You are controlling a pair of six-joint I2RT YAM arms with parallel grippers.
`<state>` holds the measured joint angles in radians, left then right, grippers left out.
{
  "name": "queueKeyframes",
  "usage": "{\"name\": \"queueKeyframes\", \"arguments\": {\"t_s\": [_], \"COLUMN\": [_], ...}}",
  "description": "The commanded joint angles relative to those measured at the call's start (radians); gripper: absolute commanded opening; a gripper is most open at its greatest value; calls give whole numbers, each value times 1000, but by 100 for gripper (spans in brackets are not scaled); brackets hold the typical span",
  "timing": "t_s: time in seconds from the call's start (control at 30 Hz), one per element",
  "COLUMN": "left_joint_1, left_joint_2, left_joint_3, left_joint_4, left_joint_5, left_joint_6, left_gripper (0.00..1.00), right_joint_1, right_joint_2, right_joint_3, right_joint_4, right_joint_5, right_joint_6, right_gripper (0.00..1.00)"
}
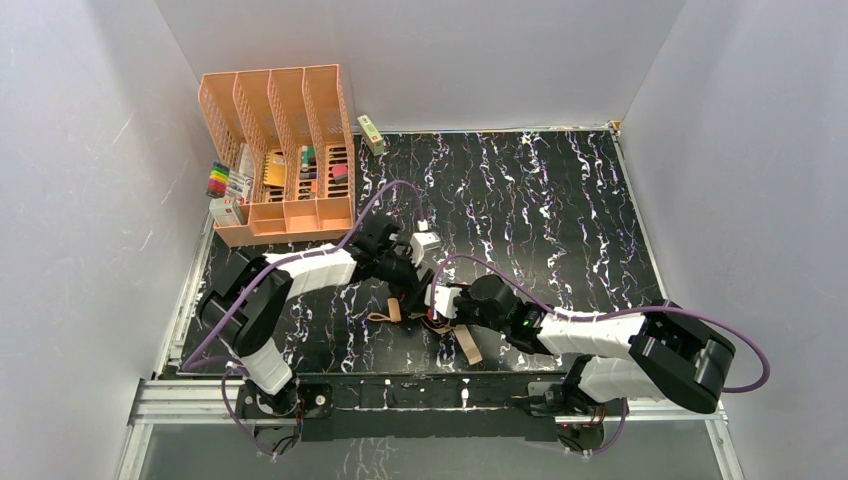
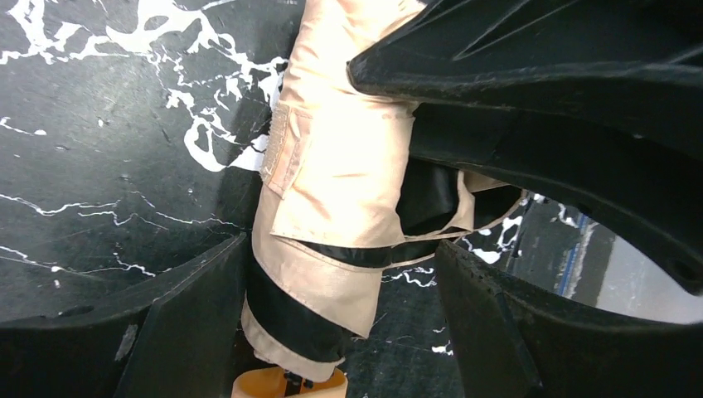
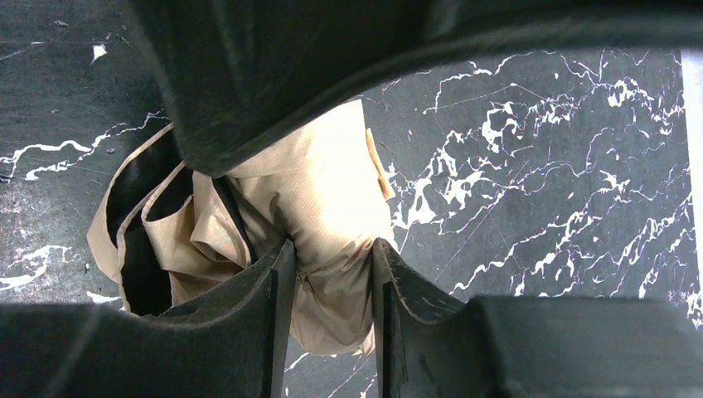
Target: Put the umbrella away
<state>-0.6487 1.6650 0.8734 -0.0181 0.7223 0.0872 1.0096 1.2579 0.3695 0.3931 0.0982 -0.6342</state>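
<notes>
Notes umbrella point(image 2: 332, 166) lying on surface point(image 1: 560, 220) near front edge, right pincer point(image 3: 332, 249) closed across the rolled bundle, left pincer point(image 2: 341, 249) gaping astride the bundle unclamped; expects cloth slipping out or canopy unfurling under any pull.

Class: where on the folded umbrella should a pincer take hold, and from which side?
Probably the rolled middle of the umbrella, from above, straddling its width: it lies flat on the table as a narrow bundle there, whereas the loose end folds could slip.
</notes>
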Motion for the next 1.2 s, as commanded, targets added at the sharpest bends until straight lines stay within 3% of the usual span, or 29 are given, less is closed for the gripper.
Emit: {"name": "queueKeyframes", "arguments": {"t_s": [0.0, 0.13, 0.33, 0.5, 0.63, 0.77, 0.93, 1.17], "left_joint_1": [-38, -53, -82, -101, -106, -115, -141, -205], "left_joint_2": [14, 23, 41, 39, 33, 24, 9, -25], "left_joint_3": [-15, -31, -47, -60, -66, -71, -71, -79], "left_joint_4": [-31, -44, -65, -69, -75, -82, -85, -76], "left_joint_5": [-75, -137, -221, -306, -391, -448, -541, -758], "left_joint_6": [48, 72, 94, 103, 112, 115, 109, 23], "left_gripper": [79, 71, 43, 29, 12, 8, 4, 0], "right_joint_1": [0, -1, 0, 0, 0, 0, 0, 0], "right_joint_2": [11, 6, -9, -36, -113, -232, -352, -398], "right_joint_3": [-38, -41, -43, -33, 5, 40, 134, 190], "right_joint_4": [-137, -132, -120, -141, -214, -285, -420, -588], "right_joint_5": [13, 13, 13, -3, -25, 9, 30, 152], "right_joint_6": [23, 29, 40, 57, 97, 171, 407, 1000], "right_gripper": [42, 42, 42, 44, 63, 73, 74, 71]}}
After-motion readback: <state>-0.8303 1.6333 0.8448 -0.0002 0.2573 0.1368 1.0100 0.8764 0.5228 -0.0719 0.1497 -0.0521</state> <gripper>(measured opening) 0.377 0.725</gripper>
